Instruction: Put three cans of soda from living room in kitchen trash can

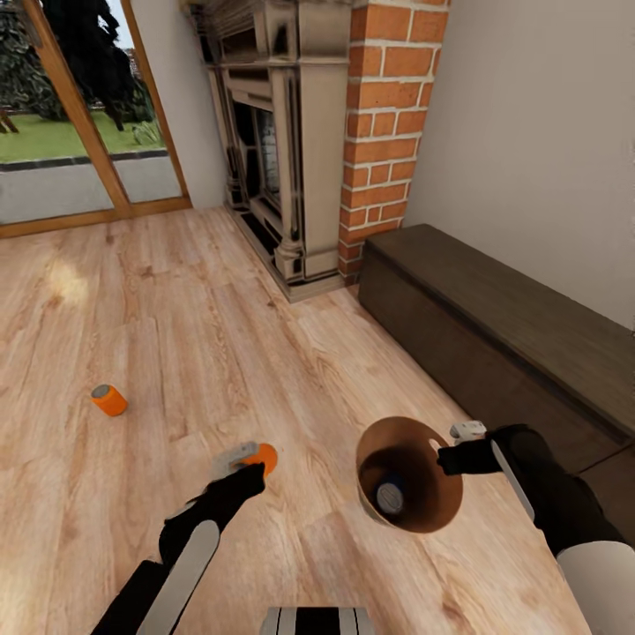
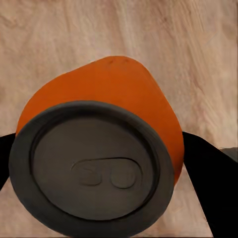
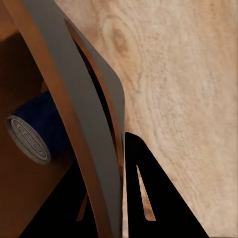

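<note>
Orange can (image 1: 261, 458) held in left tool (image 1: 250, 468); right tool (image 1: 445, 459) pinches bin rim (image 1: 438, 444).

the floor (image 1: 265, 353) is pale wood plank with visible grain and knots and a soft sheen. the orange can (image 2: 114, 114) has a smooth matt body and a dull grey metal-looking lid with a pressed tab. the bin (image 1: 445, 516) looks matt, tan-brown inside and grey along its rim. the blue can (image 3: 47, 121) inside is matt with a grey ridged top. brick (image 1: 392, 123) by the fireplace is rough, red with pale mortar. the low bench (image 1: 503, 326) is dark matt wood.
</note>
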### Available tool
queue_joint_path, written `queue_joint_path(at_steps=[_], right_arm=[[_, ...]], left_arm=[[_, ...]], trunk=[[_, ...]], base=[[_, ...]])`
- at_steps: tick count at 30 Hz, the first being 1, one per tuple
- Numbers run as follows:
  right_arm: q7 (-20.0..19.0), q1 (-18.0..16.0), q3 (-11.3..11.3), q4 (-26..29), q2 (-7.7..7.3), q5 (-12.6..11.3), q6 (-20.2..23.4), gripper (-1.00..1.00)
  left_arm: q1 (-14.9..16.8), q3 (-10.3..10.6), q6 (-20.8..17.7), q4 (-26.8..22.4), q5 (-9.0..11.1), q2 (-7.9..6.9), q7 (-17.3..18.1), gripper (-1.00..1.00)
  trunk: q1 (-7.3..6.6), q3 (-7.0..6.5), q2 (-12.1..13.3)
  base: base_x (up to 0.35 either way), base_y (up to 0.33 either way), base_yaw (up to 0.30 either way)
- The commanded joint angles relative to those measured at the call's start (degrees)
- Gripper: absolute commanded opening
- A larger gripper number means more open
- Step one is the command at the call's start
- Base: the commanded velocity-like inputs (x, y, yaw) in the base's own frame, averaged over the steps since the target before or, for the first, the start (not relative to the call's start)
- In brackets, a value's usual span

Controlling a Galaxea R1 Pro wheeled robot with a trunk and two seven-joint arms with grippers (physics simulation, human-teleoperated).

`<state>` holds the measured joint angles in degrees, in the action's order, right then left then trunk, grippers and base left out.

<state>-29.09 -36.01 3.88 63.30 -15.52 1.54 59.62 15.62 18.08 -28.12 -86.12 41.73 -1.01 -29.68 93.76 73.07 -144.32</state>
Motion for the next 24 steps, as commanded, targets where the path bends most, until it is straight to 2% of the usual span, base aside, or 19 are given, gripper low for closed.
queue_joint_path(at_steps=[1,3,4,6,8,10,11,13,18,21,24], right_arm=[[-0.29,-0.38,0.01,-1.23,0.61,-1.88,0.38,-1.00],[-0.04,-0.71,0.06,-2.81,1.55,-1.77,0.38,-1.00],[1.18,-0.87,0.08,-3.76,2.22,-1.70,0.38,-1.00],[4.35,-0.99,0.08,-4.36,2.97,-1.74,0.38,-1.00],[6.16,-0.99,0.08,-4.56,3.72,-1.77,0.38,-1.00],[7.33,-0.99,0.08,-4.68,4.41,-1.79,0.38,-1.00],[7.50,-0.99,0.08,-4.70,4.50,-1.78,0.38,-1.00],[7.97,-0.99,0.08,-4.76,4.80,-1.74,0.38,-1.00],[10.55,-0.93,0.15,-4.93,5.79,-1.73,0.38,-1.00],[11.58,-0.91,0.25,-5.07,6.09,-1.72,0.38,-1.00],[11.89,-0.81,0.53,-5.09,6.20,-1.75,0.38,-1.00]], left_arm=[[-0.39,1.63,-1.00,-2.18,-0.21,0.20,-0.08,-1.00],[-0.70,4.03,-1.76,-4.04,-0.19,0.89,-0.12,-1.00],[-0.83,5.63,-2.25,-4.99,-0.18,2.20,0.02,-1.00],[-0.88,6.63,-2.85,-5.61,-0.14,3.41,1.50,-1.00],[-0.87,6.81,-4.02,-5.80,-0.11,3.79,4.36,-1.00],[-0.86,6.70,-5.27,-5.91,0.17,4.02,9.17,-1.00],[-0.86,6.68,-5.50,-5.93,0.38,4.09,10.12,-1.00],[-0.81,6.85,-6.39,-5.97,1.75,4.31,12.53,-1.00],[-0.62,7.35,-7.20,-6.05,2.99,5.38,14.60,-1.00],[-0.40,9.35,-8.04,-6.03,3.08,5.75,16.08,-1.00],[-0.16,10.61,-10.83,-6.00,2.77,6.45,16.00,-1.00]], trunk=[[-0.03,-0.23,0.02],[-0.08,-0.68,0.04],[-0.10,-0.90,0.06],[-0.15,-1.34,0.08],[-0.21,-1.78,0.11],[-0.26,-2.23,0.14],[-0.28,-2.45,0.15],[-0.33,-2.89,0.18],[-0.46,-4.00,0.24],[-0.54,-4.66,0.28],[-0.62,-5.33,0.32]], base=[[0.000,0.000,0.000],[0.000,0.000,0.000],[0.000,0.000,0.000],[0.000,0.000,0.000],[0.000,0.000,0.000],[0.000,0.000,0.000],[0.000,0.000,0.000],[0.000,0.000,0.000],[0.000,0.000,0.000],[0.000,0.000,0.000],[0.000,0.000,0.000]])
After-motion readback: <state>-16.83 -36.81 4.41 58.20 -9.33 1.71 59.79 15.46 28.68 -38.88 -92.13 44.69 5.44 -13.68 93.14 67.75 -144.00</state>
